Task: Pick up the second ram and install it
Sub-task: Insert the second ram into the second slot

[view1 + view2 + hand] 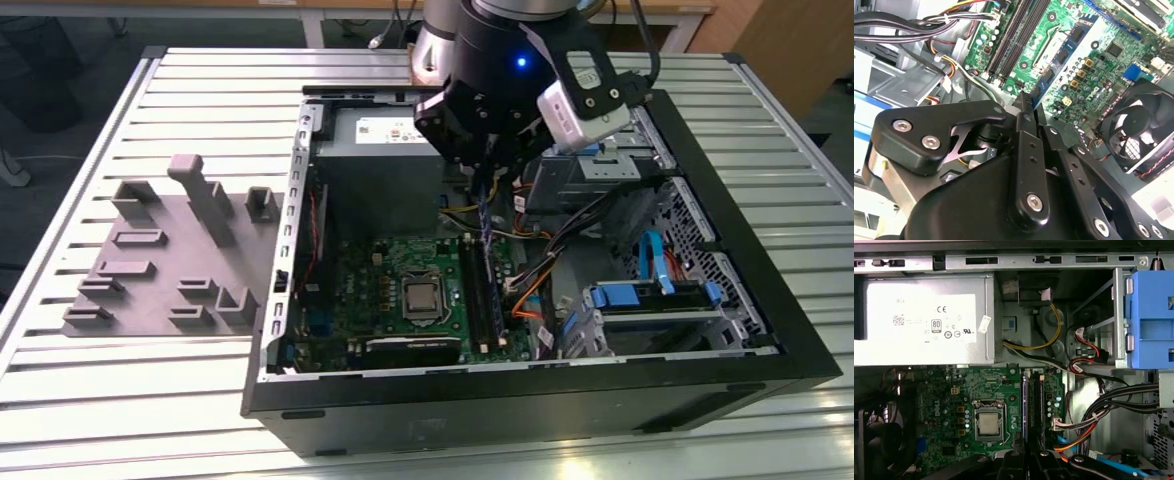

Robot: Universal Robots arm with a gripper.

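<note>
Holding the second ram (1046, 82) edge-on between closed fingers, my end effector (487, 185) hangs inside the open computer case (747, 330), above the black memory slots (1033, 407) (beside the processor socket (988, 422)) on the motherboard (380, 300).

The exterior view stands off the arm, high above the worktop (107, 400), looking down into the open computer case (534, 400) from some way back. The first wrist view looks straight down on the motherboard (949, 400) from close range. The second wrist view sits closer still, peering slantwise past the end effector (1026, 107). All three share the motherboard and its memory slots (483, 290).
</note>
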